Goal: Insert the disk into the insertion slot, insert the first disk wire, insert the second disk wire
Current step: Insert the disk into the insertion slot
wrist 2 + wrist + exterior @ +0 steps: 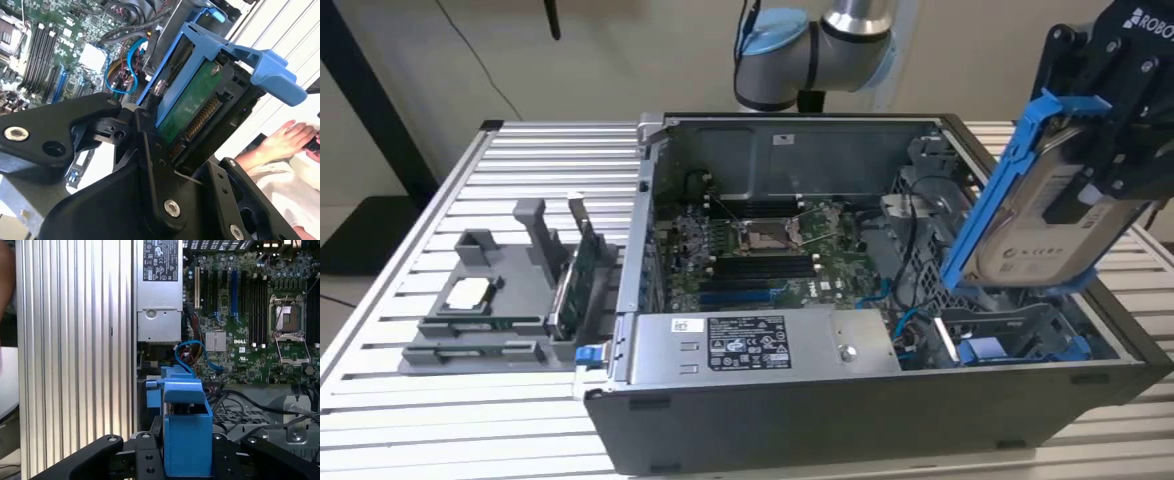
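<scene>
Gripper [1107,170] in the exterior view: raised above the open computer case [854,410], jaws clamped on the disk [1041,235]. The disk hangs tilted beneath the gripper, blue frame edge facing the case interior, silver labelled face outward. Its lower end is just over the drive cage, not inside it. The insertion slot [1027,315] lies directly below the gripper, with a second blue carrier [987,350] seated low in the same cage. The motherboard [774,250] and the power supply [747,345] sit further from the gripper, inside the case. A grey holder tray [494,300] stands well apart from the gripper on the slatted table [400,420].

Second wrist view: black fingers [150,145] press against both sides of the disk [192,105], its green circuit board and connector row showing. The blue latch handle sticks out at the end near the gripper. A blue cable [131,60] loops inside the case beyond the disk. A person's hand [285,137] rests outside the case, apart from the gripper.

First wrist view: the disk [186,435] is seen end-on, held between the fingers [145,457]. Beyond it lie the blue cable [192,352], the power supply [159,290] and the motherboard [250,315], with the table [75,340] slats alongside.
</scene>
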Available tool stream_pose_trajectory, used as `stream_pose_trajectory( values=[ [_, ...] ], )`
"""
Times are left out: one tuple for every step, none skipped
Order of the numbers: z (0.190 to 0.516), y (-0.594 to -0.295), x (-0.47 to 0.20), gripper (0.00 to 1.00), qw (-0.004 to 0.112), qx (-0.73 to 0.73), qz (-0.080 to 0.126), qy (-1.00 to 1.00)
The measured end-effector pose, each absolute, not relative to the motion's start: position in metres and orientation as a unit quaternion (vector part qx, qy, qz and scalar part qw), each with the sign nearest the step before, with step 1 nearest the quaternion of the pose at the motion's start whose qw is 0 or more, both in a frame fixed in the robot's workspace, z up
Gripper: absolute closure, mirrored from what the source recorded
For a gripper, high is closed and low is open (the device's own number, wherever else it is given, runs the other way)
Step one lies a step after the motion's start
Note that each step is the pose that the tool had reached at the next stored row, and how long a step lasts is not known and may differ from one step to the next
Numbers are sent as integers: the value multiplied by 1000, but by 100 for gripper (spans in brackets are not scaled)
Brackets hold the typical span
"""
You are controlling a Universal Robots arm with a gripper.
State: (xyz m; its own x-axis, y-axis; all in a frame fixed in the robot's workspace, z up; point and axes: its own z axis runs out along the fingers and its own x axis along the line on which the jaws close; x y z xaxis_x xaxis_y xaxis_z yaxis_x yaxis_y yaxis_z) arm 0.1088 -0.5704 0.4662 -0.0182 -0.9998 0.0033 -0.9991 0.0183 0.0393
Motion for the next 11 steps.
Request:
stream_pose_trajectory(
  values=[
    [465,-570,110,67,15,701,-13,-713],
    [464,-570,111,67,15,701,-13,-713],
    [463,-570,112,67,15,701,-13,-713],
    [462,-570,113,67,15,701,-13,-713],
    [461,-570,114,67,15,701,-13,-713],
    [460,-570,115,67,15,701,-13,-713],
    [458,-570,116,67,15,701,-13,-713],
    [457,-570,117,67,15,701,-13,-713],
    [456,-570,117,67,15,701,-13,-713],
    [455,-570,118,67,15,701,-13,-713],
    [454,-570,118,67,15,701,-13,-713]
  ],
)
